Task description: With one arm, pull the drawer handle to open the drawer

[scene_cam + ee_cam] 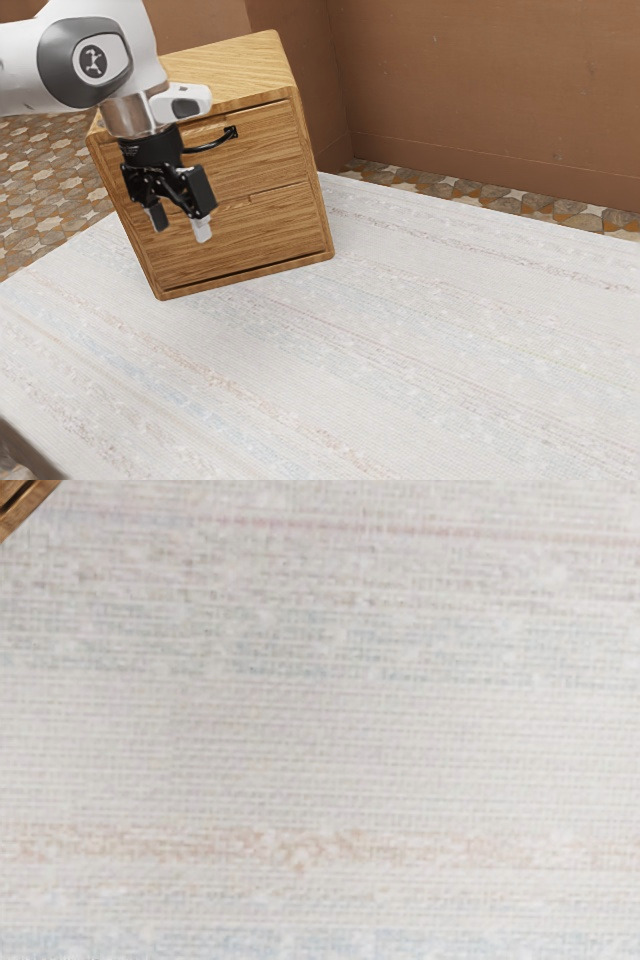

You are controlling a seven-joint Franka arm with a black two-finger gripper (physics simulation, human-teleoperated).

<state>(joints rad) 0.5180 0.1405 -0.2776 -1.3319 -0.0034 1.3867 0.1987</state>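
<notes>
A wooden cabinet (245,190) with two drawer fronts stands on the pale cloth at the exterior view's upper left. The upper drawer (262,140) carries a black curved handle (213,141) and sits flush with the cabinet face. My gripper (181,224) hangs in front of the cabinet, below and a little toward the exterior view's left of the handle, fingers pointing down and spread apart, holding nothing. One corner of the cabinet (18,508) peeks into the wrist view, beside the cloth (320,740) under my hand.
The pale woven cloth (400,340) covers the tabletop across the exterior view's middle and right. Brown walls (480,80) close the back, with a strip of patterned tile (520,200) at their base. The arm's white link (80,60) sits above the cabinet's near corner.
</notes>
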